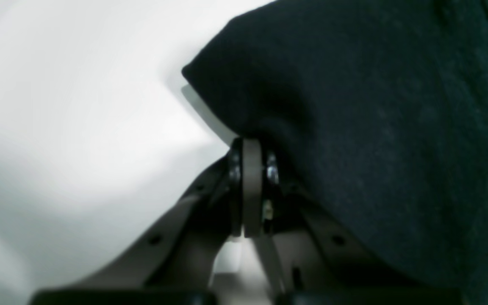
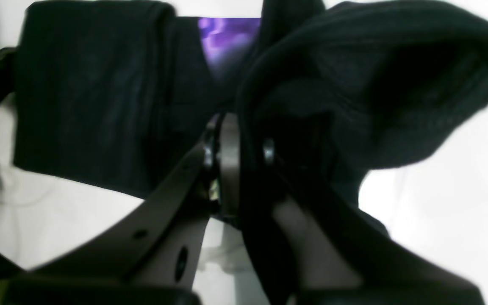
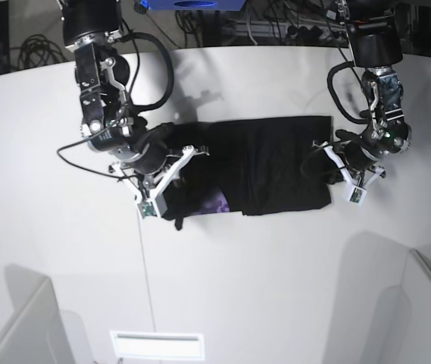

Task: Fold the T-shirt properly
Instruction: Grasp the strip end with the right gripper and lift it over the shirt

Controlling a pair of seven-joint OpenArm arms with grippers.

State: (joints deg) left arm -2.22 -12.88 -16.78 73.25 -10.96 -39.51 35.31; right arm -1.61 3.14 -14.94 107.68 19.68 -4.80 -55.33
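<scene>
T-shirt (image 3: 264,165): black, lying in a folded band across the middle of the white table (image 3: 223,288), between the 2 arms; a purple print patch shows at its near edge.
Left gripper (image 1: 252,148): fingers pinched together on the shirt's edge at that end.
Right gripper (image 2: 237,140): clamped on a thick bunch of black cloth, likely a sleeve or hem, lifted off the table.
Handling: soft, limp, light; sags and bunches when raised. Judged best held at corners or hems, both ends together.
Writing: none readable; print blurred.
</scene>
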